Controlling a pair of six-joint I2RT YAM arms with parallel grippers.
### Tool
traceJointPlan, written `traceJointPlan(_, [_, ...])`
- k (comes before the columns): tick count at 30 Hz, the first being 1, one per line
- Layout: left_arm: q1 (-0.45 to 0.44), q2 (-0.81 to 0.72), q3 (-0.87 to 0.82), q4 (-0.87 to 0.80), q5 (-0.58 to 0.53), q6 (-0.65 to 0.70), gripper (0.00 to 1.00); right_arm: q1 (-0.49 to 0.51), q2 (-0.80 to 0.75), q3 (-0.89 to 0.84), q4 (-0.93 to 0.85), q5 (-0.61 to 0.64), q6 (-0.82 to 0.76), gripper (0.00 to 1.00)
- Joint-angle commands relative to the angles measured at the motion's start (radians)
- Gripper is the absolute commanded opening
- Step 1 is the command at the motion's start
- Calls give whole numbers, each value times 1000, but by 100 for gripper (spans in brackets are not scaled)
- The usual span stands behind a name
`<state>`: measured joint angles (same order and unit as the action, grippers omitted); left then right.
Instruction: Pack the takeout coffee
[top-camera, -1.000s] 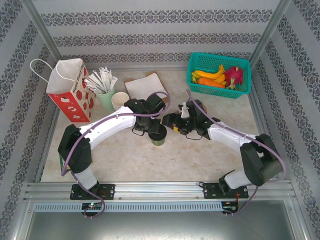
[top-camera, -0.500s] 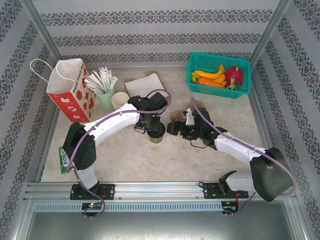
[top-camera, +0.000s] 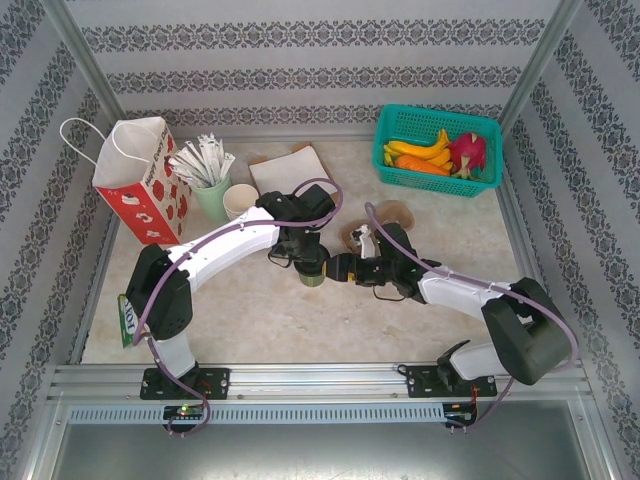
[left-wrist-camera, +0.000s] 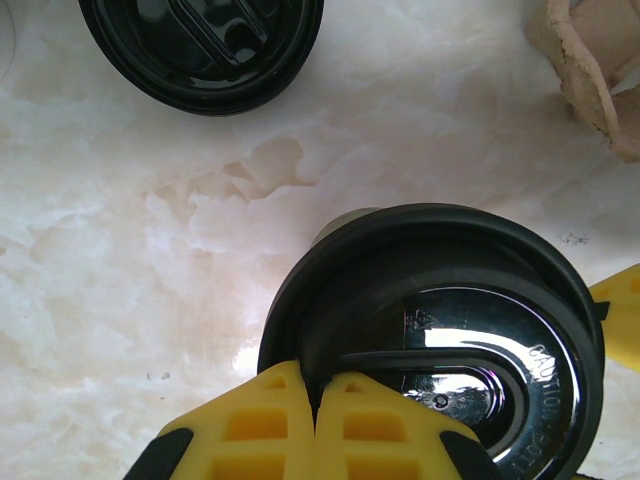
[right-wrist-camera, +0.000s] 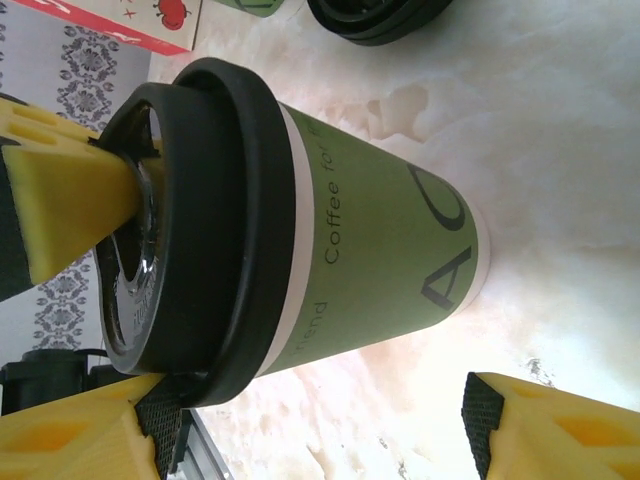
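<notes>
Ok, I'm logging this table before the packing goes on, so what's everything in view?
coffee cup: one, green with black lid, upright mid-table
spare lid: one, black, on the table near the cup
paper bag: one, red and white, back left
cup of sticks: one, pale green, beside the bag
stacked cups: count unclear, cream inside, beside the sticks
paper sheets: count unclear, white and brown, back middle
basket: one, teal, back right, holding fruit
cardboard: brown, behind the coffee cup
left hand: yellow, shut, tips on the cup's lid
right hand: yellow, open, beside the cup
</notes>
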<state>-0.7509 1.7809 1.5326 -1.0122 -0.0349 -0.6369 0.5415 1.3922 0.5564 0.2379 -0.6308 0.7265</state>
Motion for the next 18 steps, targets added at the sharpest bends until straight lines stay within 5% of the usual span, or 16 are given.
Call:
traceJointPlan(1, [-4, 46, 4, -39, -1, -5, 0, 12, 24, 23, 19, 15, -39, 76])
traceJointPlan(18, [4, 73, -3, -30, 121, 10, 0, 98, 27, 2, 129, 208, -120, 79])
